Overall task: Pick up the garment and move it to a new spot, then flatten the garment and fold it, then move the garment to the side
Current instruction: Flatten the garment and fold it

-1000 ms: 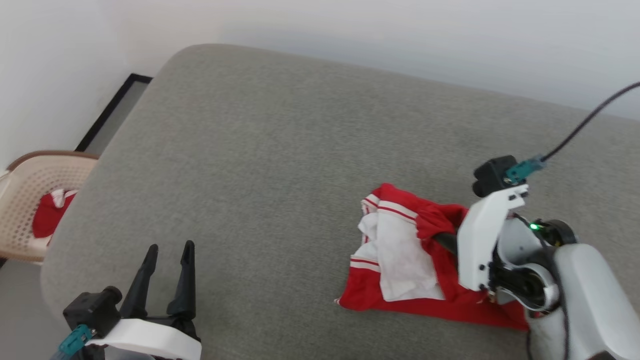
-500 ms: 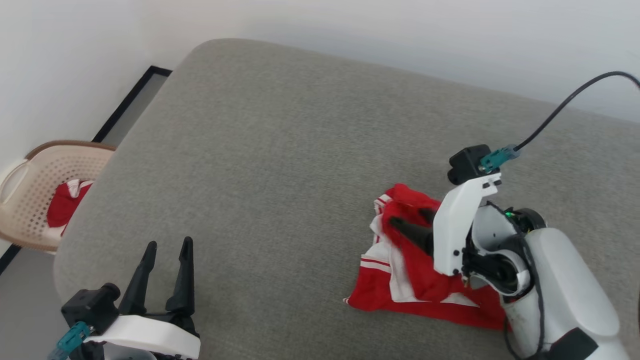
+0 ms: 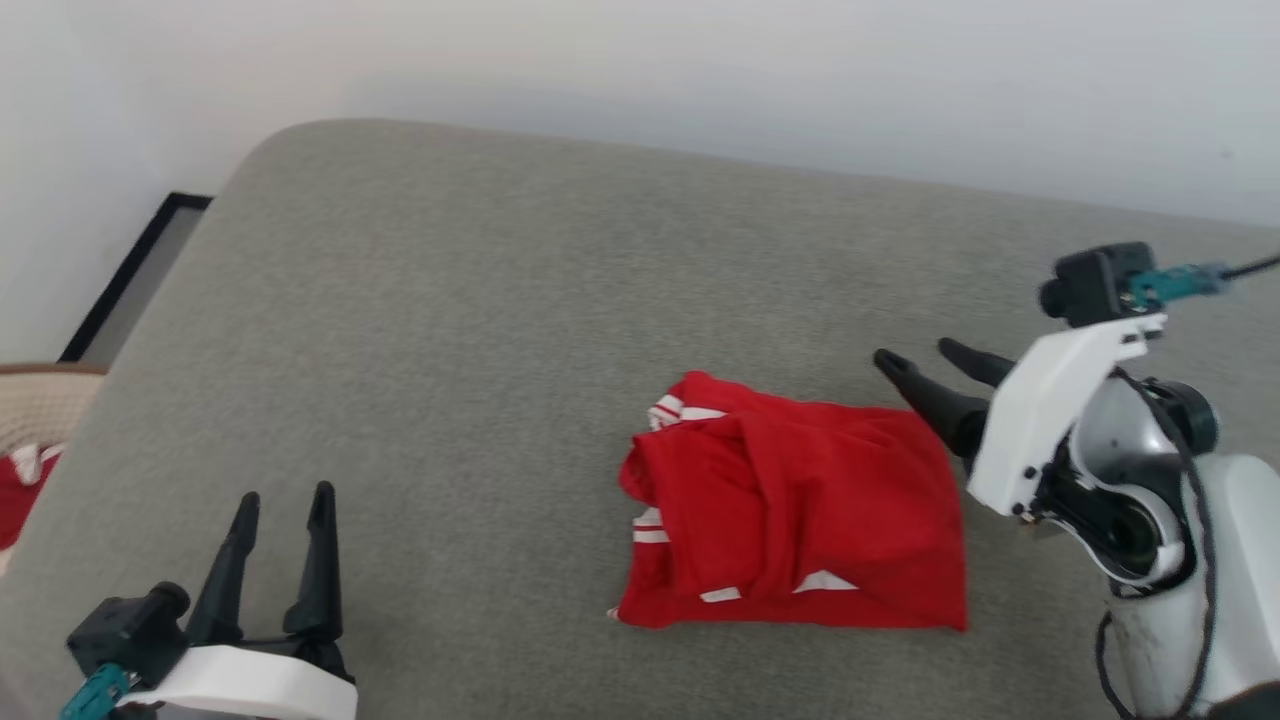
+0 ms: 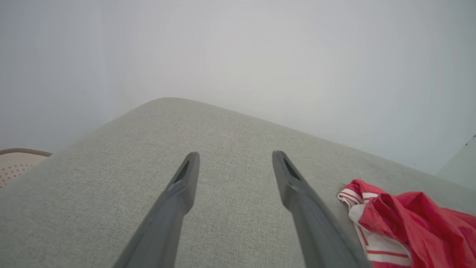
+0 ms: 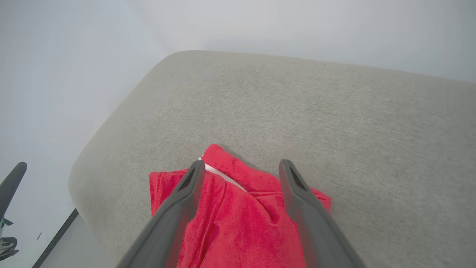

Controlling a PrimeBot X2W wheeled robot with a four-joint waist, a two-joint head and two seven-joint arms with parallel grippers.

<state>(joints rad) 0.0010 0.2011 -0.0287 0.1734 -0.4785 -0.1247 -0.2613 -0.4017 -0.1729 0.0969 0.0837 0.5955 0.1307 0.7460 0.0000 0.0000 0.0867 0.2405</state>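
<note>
1. Now the grey padded surface [image 3: 480,330] carries the garment [image 3: 800,510], toward the robot's right, as a folded red packet. Half a second ago its white sleeve lay uncovered, so one fold seems finished.
2. The right hand [image 3: 912,351] has left the cloth and hangs by its far right corner, fingers spread, holding nothing.
3. The left hand [image 3: 285,492] is well apart, spread too, empty.

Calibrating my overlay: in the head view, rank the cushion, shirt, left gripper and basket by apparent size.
1. Grey cushion, by far the largest.
2. Red shirt.
3. Left gripper, enlarged by its nearness to the camera.
4. Basket, cut off at the frame's left edge, so its rank is unsure.
</note>
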